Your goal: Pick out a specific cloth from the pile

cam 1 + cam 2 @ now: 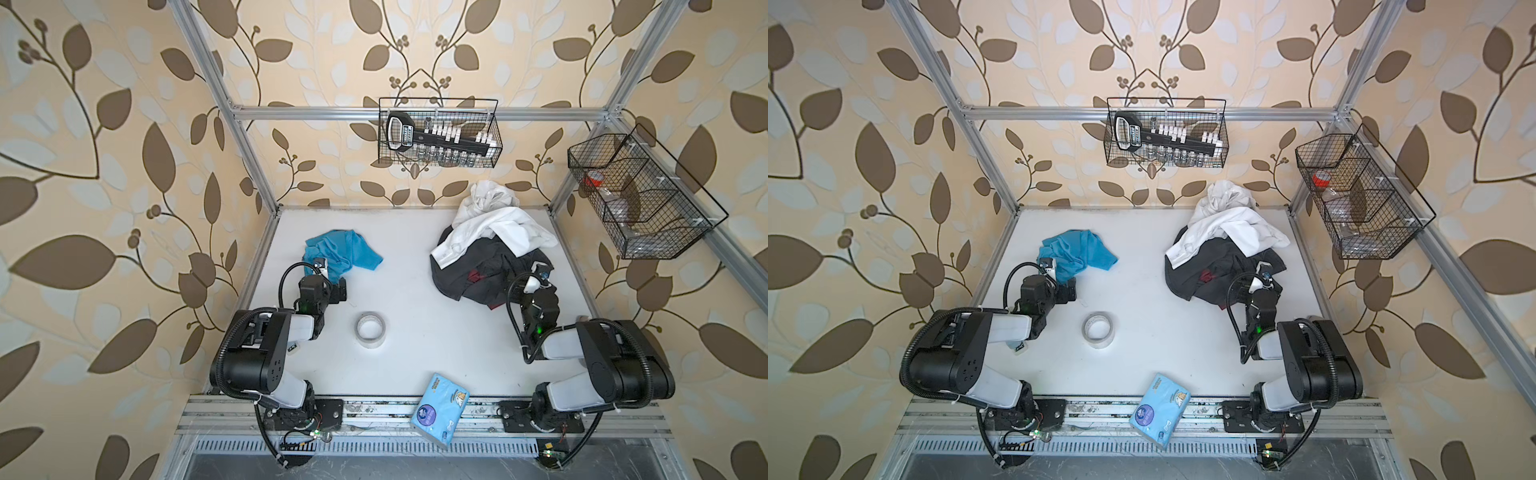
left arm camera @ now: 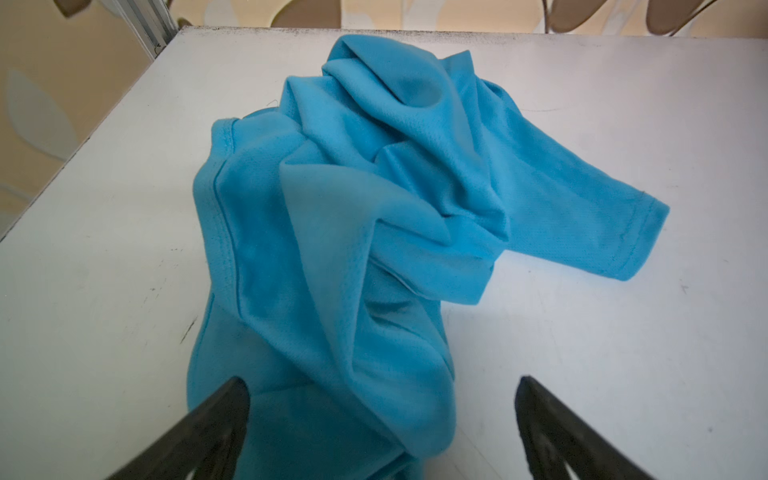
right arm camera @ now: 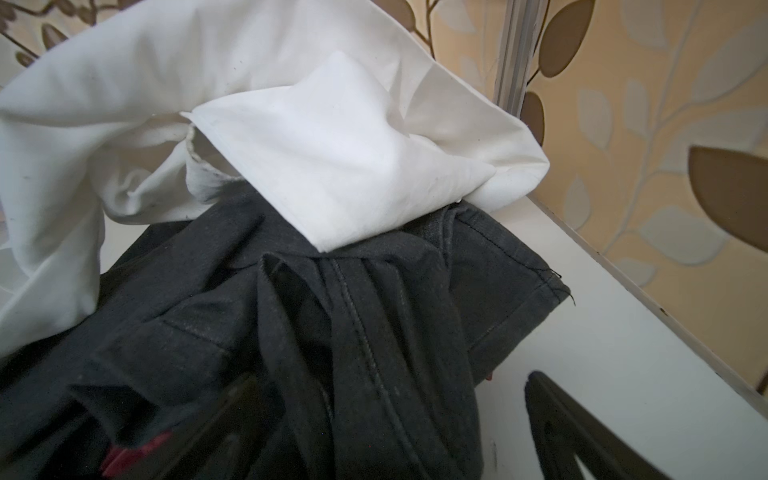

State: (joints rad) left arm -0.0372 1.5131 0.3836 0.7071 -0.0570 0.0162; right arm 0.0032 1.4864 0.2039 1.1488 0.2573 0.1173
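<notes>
Left jaws and right jaws gape empty; we'd close the left on the cloth (image 2: pixel 324 232), nine o'clock from the pile (image 1: pixel 498 232).

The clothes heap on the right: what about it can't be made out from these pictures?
The pile: whatever lies beneath is hidden in both top views by the white shirt and dark garment.
Red patch: blurred and cut by the frame edge in the right wrist view; too small in both top views.
Right hand: one finger blurs into the dark cloth in the right wrist view; contact cannot be told.
</notes>
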